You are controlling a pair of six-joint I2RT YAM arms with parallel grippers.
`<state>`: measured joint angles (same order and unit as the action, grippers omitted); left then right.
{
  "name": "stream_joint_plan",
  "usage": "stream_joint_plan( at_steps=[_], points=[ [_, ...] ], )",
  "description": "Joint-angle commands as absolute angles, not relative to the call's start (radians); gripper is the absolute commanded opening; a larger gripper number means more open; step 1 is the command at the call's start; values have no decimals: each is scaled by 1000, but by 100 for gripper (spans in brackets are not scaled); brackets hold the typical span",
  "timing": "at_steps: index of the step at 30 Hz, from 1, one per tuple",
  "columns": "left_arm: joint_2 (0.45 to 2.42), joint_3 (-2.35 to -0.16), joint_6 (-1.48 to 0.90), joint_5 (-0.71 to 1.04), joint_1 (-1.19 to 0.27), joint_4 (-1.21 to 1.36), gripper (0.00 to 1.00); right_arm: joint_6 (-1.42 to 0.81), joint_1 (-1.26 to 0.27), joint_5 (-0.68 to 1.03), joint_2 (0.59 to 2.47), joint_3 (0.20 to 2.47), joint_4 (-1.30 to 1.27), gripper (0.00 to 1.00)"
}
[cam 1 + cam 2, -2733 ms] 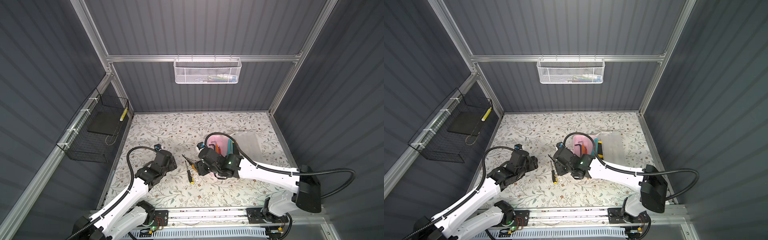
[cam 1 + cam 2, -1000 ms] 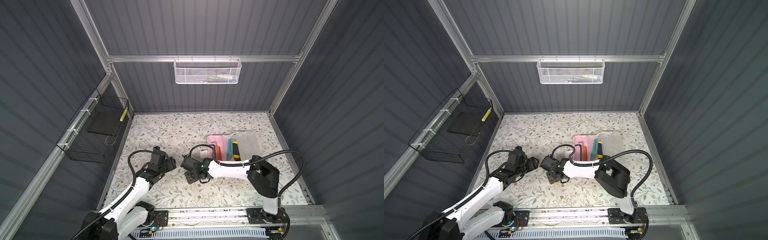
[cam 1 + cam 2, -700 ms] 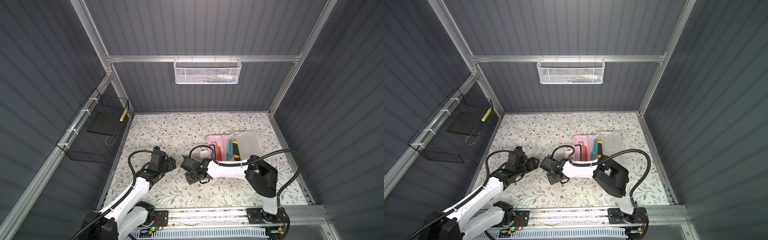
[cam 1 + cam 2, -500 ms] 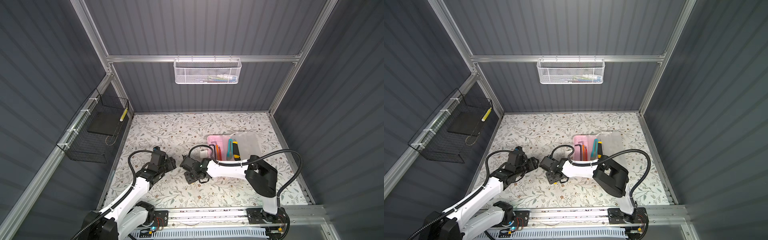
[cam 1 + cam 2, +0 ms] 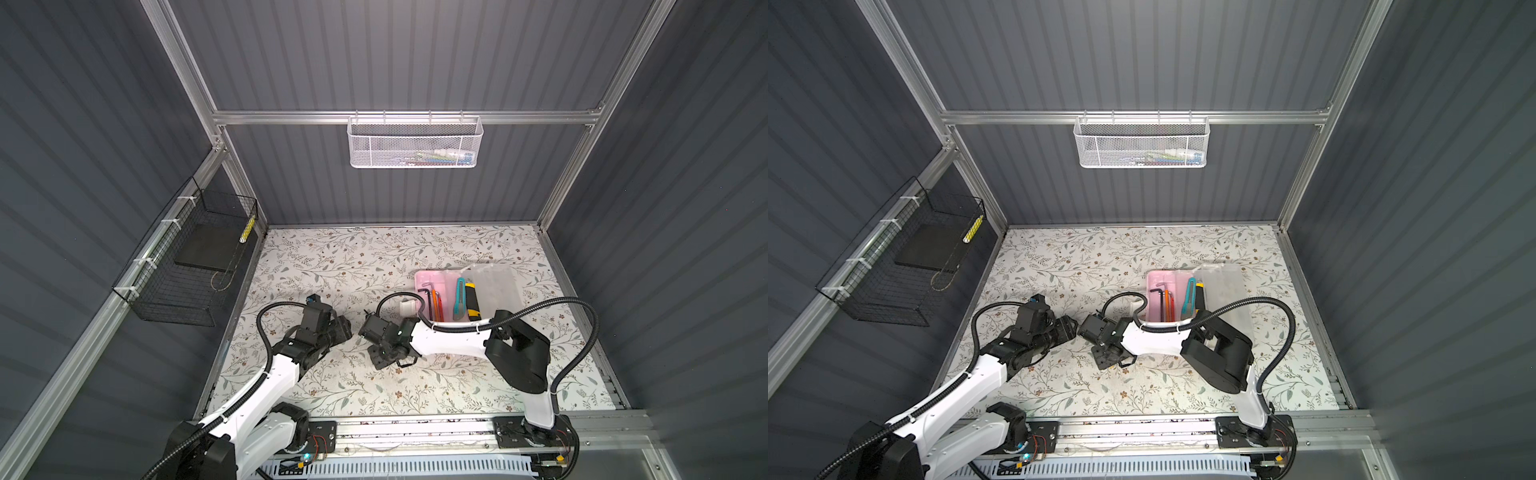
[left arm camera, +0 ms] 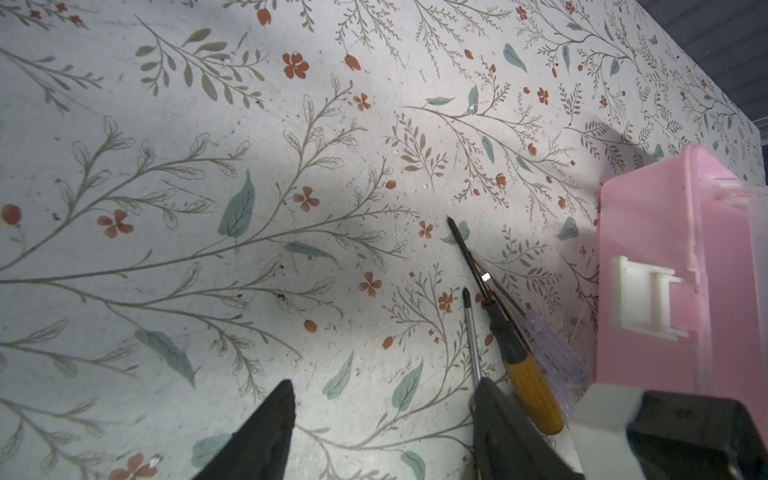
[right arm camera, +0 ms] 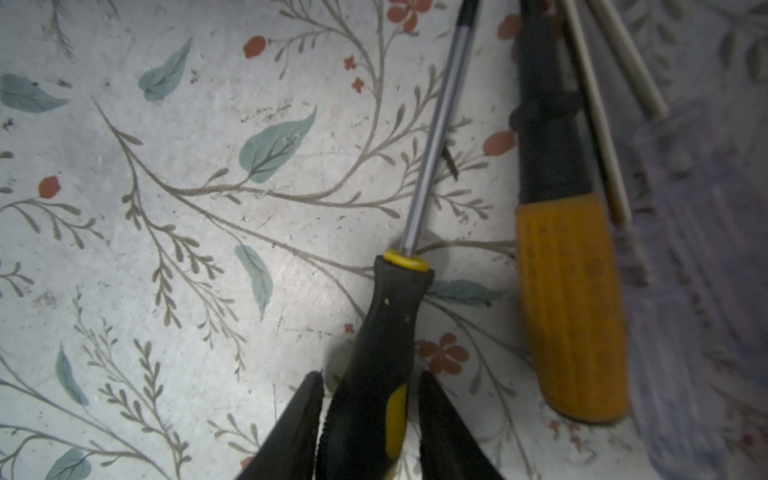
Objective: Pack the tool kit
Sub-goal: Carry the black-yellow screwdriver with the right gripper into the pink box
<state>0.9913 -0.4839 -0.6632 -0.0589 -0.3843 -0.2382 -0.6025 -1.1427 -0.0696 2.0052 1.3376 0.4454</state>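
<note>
The pink box (image 5: 424, 281) lies open on the right with its frosted lid (image 5: 496, 286) folded back. It holds a hex key (image 5: 427, 291), a teal cutter (image 5: 459, 299) and a yellow-black knife (image 5: 471, 299). Left of the box my right arm (image 5: 440, 340) hides the loose screwdrivers in both top views. In the right wrist view my right gripper (image 7: 370, 382) straddles the handle of a black-and-yellow screwdriver (image 7: 390, 324) with slim gaps either side. An orange-handled screwdriver (image 7: 569, 303) lies beside it. My left gripper (image 6: 382, 415) hangs open over bare table, next to the shaft.
A white mesh basket (image 5: 415, 145) hangs on the back wall. A black wire basket (image 5: 195, 266) hangs on the left wall. A clear-handled screwdriver (image 6: 557, 353) lies between the orange one and the box's white latch (image 6: 640, 299). The two wrists nearly meet at mid-table.
The right arm has come down onto the loose screwdrivers. Over the last second its jaws have narrowed around the black handle. The left arm has hardly moved.
</note>
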Motion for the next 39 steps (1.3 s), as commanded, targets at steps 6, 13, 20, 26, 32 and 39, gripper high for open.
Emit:
stream_joint_plan(
  at_steps=[6,13,20,26,32,39],
  points=[
    [992,-489,-657,-69,-377,-242,69,-619,-1152,-70,2010,1336,485,25],
    [999,-506,-653,-73,-377,-243,69,-611,-1153,-76,1960,1330,492,0],
    [992,-545,-633,-97,-377,-267,69,-572,-1144,-151,1804,1314,547,0],
    [990,-576,-602,-96,-377,-270,69,-525,-1061,-313,1549,1257,706,0],
    [1031,-594,-581,-59,-377,-239,69,-439,-843,-408,1288,1173,832,0],
    [1057,-591,-579,-43,-377,-204,69,-337,-587,-378,1126,1048,807,0]
  ],
)
